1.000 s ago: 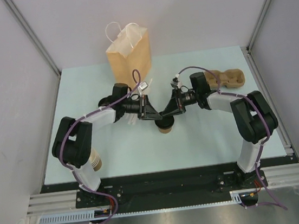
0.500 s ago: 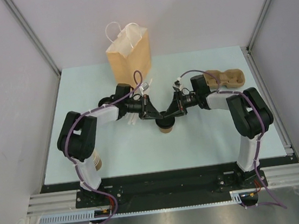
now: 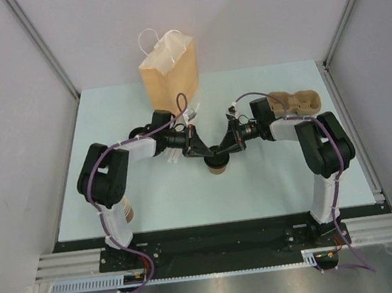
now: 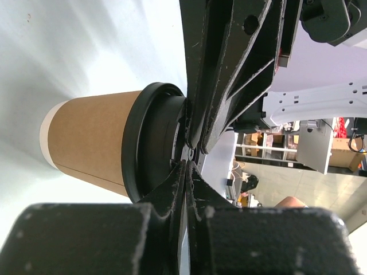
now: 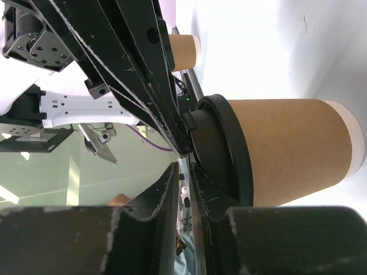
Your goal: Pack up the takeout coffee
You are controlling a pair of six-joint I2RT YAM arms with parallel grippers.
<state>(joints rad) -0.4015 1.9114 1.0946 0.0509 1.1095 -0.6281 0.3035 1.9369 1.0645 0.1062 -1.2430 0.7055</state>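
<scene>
The takeout coffee (image 3: 217, 167) is a tan paper cup under a black lid (image 3: 215, 160), upright mid-table. Both grippers meet over the lid. In the left wrist view the cup (image 4: 92, 143) and its lid (image 4: 146, 143) lie just beyond my left gripper (image 4: 187, 166), whose jaws are pressed together, tips against the lid top. In the right wrist view my right gripper (image 5: 183, 166) shows only a thin empty slit between its jaws, one finger lying along the lid (image 5: 221, 149) of the cup (image 5: 287, 149). Neither gripper holds anything.
A brown paper bag (image 3: 168, 67) with twisted handles stands open behind the cup. A pulp cup carrier (image 3: 301, 101) lies at the back right. A stack of lidless paper cups (image 3: 126, 211) lies beside the left arm's base, and it also shows in the right wrist view (image 5: 183, 50).
The left gripper's jaws have come together over the lid. Both arms' elbows have drawn inward a little. The cup has stayed in place.
</scene>
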